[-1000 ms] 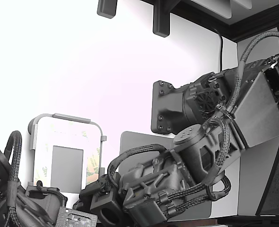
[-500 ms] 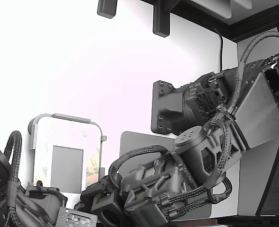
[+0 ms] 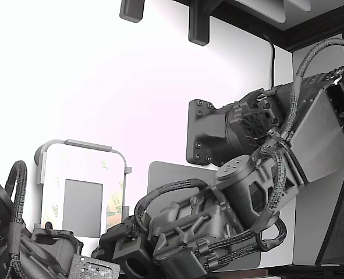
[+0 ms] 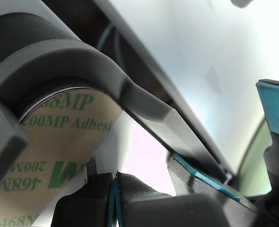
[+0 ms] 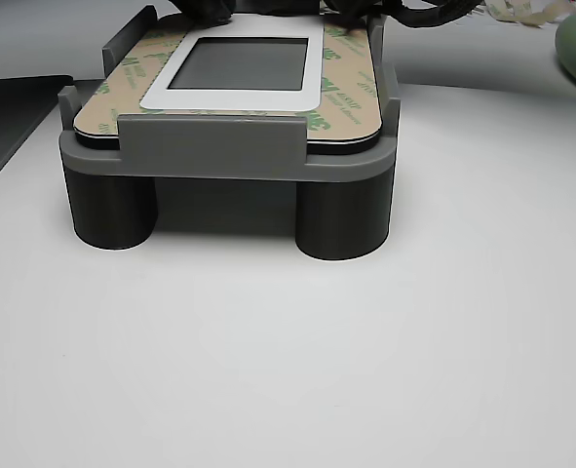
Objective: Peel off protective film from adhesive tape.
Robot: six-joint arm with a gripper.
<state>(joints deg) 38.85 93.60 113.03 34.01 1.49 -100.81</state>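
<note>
The long narrow pale-yellow protective film with green printed marks (image 3: 114, 204) is seen along the edge of a white rounded panel (image 3: 84, 160) on the exterior view's left, the panel being seated in a grey moulded fixture with two round legs (image 5: 229, 146). The adhesive tape under that film is not visible in itself. In the wrist view the tan printed liner (image 4: 45, 156) is seen very close, curving round the panel's corner beneath the fixture's grey lip.

The black ribbed pincer with blue-edged pads (image 4: 144, 187) is held at the near end of the strip; no clear gap is seen between its two pads, so it is judged to be shut, with nothing yet nipped, though the view is cramped.

The film is judged to be light, thin, limp and rather slick, likely to tear or crease if pulled sharply. A hold is best taken at a lifted corner or end of the strip, and the pull kept low and steady along its length. The fixture is likely to keep the panel from shifting.
</note>
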